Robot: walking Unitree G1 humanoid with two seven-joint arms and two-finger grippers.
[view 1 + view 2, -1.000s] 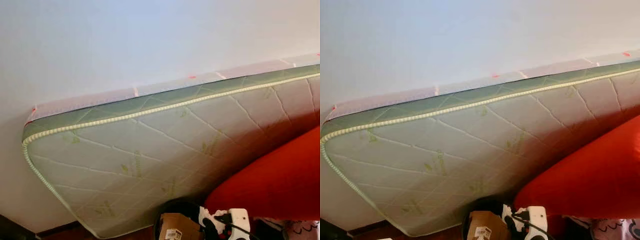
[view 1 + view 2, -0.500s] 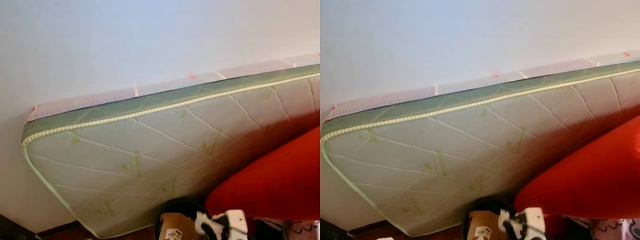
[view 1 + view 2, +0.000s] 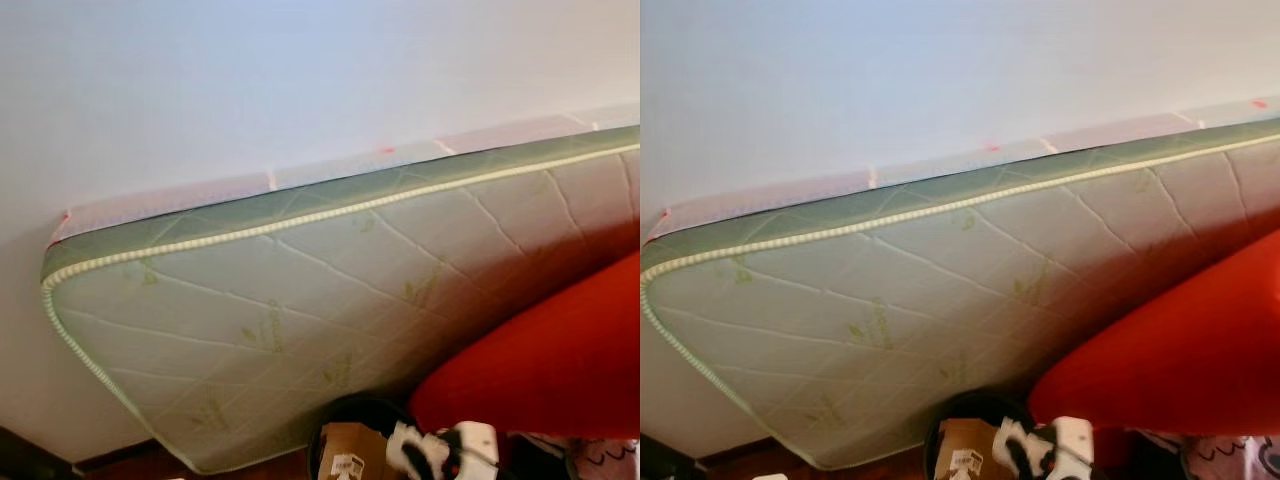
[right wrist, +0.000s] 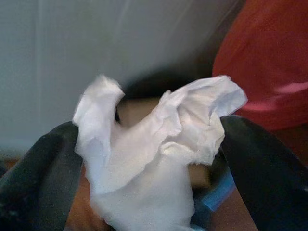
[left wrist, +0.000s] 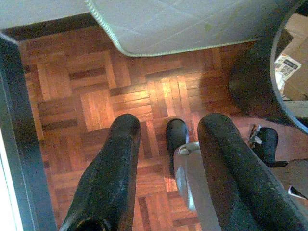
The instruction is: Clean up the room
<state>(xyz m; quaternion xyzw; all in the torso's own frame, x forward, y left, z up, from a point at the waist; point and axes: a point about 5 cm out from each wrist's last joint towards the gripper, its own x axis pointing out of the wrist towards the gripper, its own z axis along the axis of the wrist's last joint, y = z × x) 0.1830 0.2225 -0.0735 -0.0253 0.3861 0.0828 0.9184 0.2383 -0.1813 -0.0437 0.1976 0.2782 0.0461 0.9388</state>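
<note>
**Item record: crumpled tissue held over the bin, room tidy-up**

**Right tool** (image 4: 154, 192): its two black fingers are pressed in on a crumpled white tissue (image 4: 149, 159), which bulges up between them. In the head views the same white wad sits at the bottom edge of the frame, right of centre (image 3: 440, 450), just beside the dark bin.

**Bin** (image 3: 345, 412): round, dark-rimmed, at the bottom centre of the head views, with a brown cardboard box (image 3: 350, 455) bearing a printed label inside or against it; which of the two cannot be told.

**Left tool** (image 5: 166, 163): fingers spread, nothing between them, pointing down at the parquet floor (image 5: 91, 101). It hangs idle.

**Surroundings:** a quilted green-edged mattress (image 3: 300, 300) leans against the pale wall (image 3: 250, 80), filling the middle of the frame. A large red cushion-like shape (image 3: 550, 360) occupies the lower right.

**Change noted:** against the views of a second ago, the tissue and tool at the bottom edge have shifted a little and now look blurred, so the arm is in motion close to the bin. The mattress sits in nearly the same place within the frame, which reads as the head keeping nearly still.

**Assessment:** the tissue is held, not yet released. The step appears to be carrying it over the bin mouth for dropping.
</note>
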